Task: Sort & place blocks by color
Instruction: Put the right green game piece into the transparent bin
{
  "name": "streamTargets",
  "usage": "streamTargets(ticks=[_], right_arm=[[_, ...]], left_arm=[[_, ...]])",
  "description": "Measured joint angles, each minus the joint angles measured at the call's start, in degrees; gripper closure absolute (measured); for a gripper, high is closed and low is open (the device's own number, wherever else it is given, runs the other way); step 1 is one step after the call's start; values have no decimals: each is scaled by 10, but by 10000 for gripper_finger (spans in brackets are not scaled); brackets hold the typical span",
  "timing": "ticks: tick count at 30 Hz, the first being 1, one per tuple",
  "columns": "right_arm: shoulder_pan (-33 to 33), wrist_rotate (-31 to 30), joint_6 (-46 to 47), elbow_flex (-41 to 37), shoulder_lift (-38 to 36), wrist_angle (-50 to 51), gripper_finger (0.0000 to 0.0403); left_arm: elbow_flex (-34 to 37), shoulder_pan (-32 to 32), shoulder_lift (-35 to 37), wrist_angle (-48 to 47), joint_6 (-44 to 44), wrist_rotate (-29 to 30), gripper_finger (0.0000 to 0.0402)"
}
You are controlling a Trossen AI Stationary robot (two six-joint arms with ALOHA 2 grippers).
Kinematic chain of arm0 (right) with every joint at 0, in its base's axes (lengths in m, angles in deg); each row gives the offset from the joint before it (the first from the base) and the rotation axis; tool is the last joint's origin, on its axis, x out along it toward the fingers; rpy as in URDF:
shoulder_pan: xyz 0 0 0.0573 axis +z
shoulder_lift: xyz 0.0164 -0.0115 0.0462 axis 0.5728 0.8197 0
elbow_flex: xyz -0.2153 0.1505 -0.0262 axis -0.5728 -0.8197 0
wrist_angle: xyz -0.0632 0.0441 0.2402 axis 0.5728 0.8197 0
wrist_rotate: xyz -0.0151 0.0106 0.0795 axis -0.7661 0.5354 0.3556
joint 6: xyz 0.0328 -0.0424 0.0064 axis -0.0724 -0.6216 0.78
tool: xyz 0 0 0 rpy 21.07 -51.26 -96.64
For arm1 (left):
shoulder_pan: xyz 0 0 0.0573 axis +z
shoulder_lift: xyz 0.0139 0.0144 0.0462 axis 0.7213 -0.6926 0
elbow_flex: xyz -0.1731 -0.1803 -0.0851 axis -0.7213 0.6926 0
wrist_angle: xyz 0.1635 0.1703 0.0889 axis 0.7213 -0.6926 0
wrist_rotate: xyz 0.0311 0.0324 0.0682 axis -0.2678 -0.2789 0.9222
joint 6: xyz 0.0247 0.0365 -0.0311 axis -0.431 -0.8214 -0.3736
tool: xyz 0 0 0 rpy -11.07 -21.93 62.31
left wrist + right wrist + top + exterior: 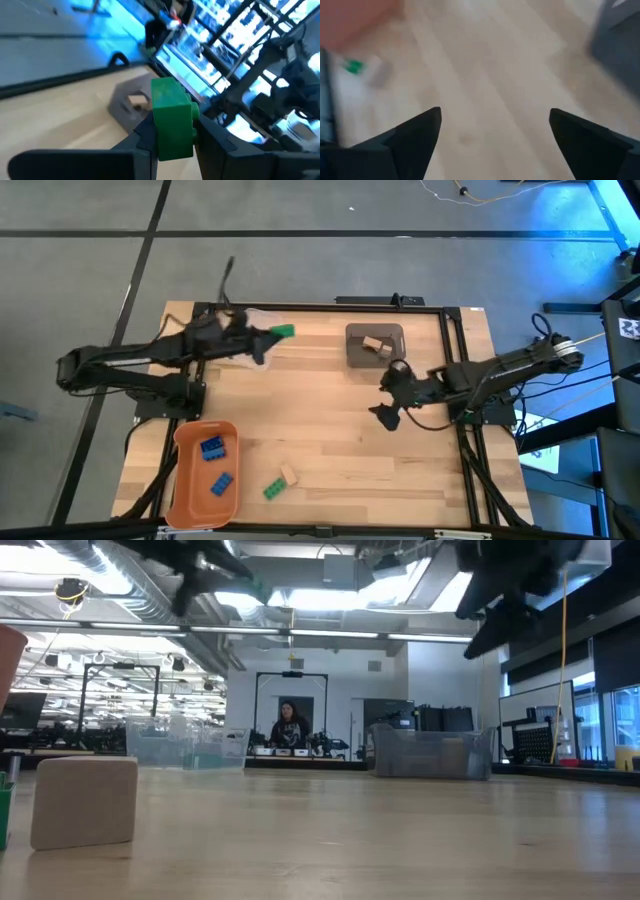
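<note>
My left end effector [172, 132] clamps a green block [171, 117] above the bench's far left. Right end effector [392, 392] wide, empty. Next: release it into the clear bin [258, 318].

Two blue blocks [212, 448], two green [283, 332], three tan [375, 345].

In the low view a tan block [85, 802] fills the lower left, with a green block [4, 808] cut off by the left edge beside it. The clear bin [262, 317] in the high view's upper middle is mostly hidden under the left arm. In the right wrist view, a smeared green block [354, 66] and a tan one [379, 71] blur together at the upper left.
</note>
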Motion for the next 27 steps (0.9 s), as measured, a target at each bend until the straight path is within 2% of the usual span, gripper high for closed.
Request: streamTargets(ticks=[3,5,8,10,14,17,19,22,25,27], right_arm=[[19,-11,54,-88,-41,-155,32],[27,-23,68,-130,-58,-266,32],[30,-26,74,-177,-63,-420,32],[30,-26,65,-194,-62,-497,32],[29,-55,63,-198,-57,-533,32],[28,-71,63,-195,-57,-531,32],[28,-72,64,-195,-57,-533,32],[28,-72,66,-195,-57,-529,32],[28,-74,71,-195,-57,-526,32],[28,-75,77,-195,-57,-525,32]], left_arm=[[53,-33,63,25,-9,75,318],[102,-53,101,79,-23,105,318],[179,-77,143,168,-41,99,318],[219,-91,163,193,-49,93,318],[237,-95,193,127,-48,175,318],[236,-66,190,76,-12,222,318],[236,-31,187,47,32,211,318],[225,24,170,-28,76,142,318],[197,74,132,-115,85,82,318],[174,102,102,-169,83,63,318]])
